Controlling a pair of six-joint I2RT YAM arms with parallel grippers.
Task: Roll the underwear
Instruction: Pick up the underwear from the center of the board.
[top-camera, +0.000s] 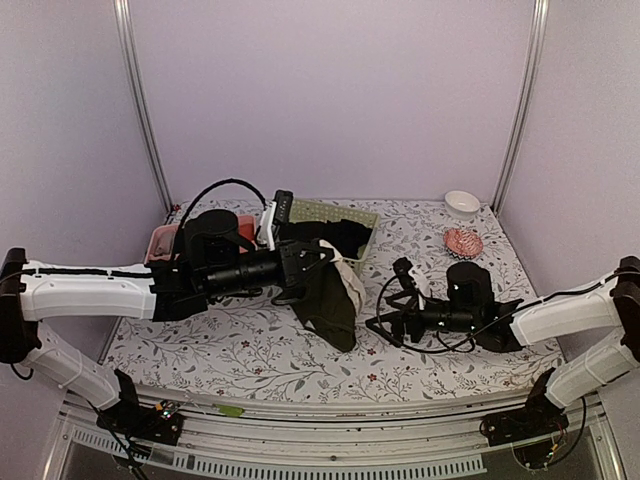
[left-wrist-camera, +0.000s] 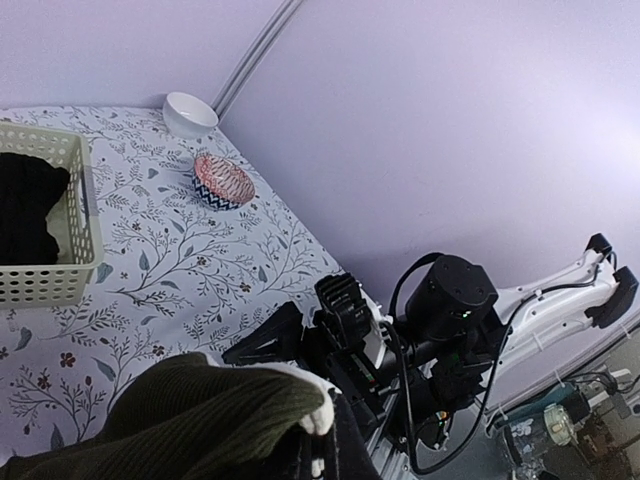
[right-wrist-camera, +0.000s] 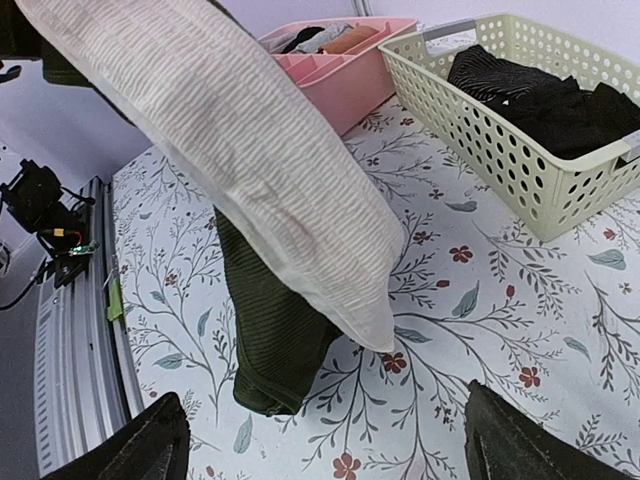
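Observation:
The underwear (top-camera: 333, 300) is dark olive-black ribbed cloth with a cream waistband (top-camera: 352, 281). It hangs from my left gripper (top-camera: 322, 262), which is shut on its top above the table's middle. In the left wrist view the cloth (left-wrist-camera: 200, 420) covers my fingers. In the right wrist view the waistband (right-wrist-camera: 250, 150) slants across the frame and the dark lower end (right-wrist-camera: 270, 340) reaches down to the table. My right gripper (top-camera: 390, 300) is open and empty, low over the table just right of the garment, its fingertips (right-wrist-camera: 130, 450) spread wide.
A cream basket (top-camera: 350, 214) of black garments stands at the back, also in the right wrist view (right-wrist-camera: 500, 140). A pink box (top-camera: 163, 240) sits at the back left. A white bowl (top-camera: 462, 203) and a pink patterned bowl (top-camera: 463, 241) are at the back right.

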